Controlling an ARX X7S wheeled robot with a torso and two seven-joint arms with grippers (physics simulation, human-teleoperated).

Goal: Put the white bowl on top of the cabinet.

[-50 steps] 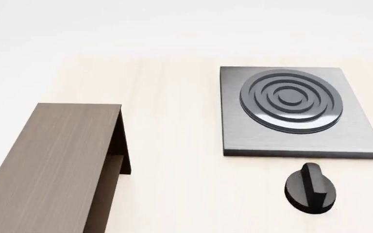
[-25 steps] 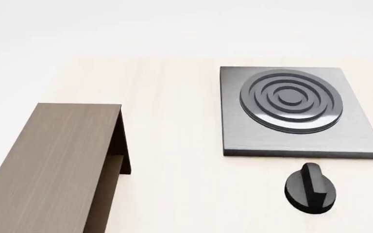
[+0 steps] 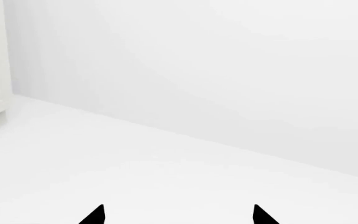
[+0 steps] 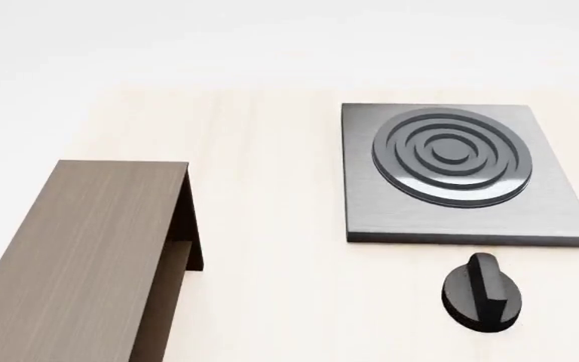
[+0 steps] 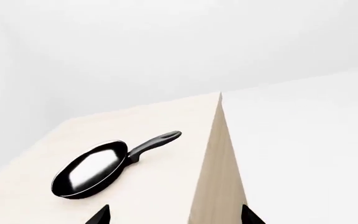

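Note:
The white bowl shows in no view. The dark brown wood-grain cabinet [image 4: 88,256] stands at the left of the head view, its flat top bare and its inner shelf showing on its right side. Neither gripper shows in the head view. In the left wrist view my left gripper [image 3: 177,215] is open and empty, only its two black fingertips [image 3: 95,216] showing, over white floor and wall. In the right wrist view my right gripper [image 5: 175,217] is open and empty, its tips apart above the pale table's edge.
A grey square stove plate [image 4: 461,173] with a ringed burner lies at the right of the pale wooden table [image 4: 269,226], with a black knob [image 4: 482,292] in front of it. A black frying pan [image 5: 95,168] lies on the table [image 5: 166,186] in the right wrist view.

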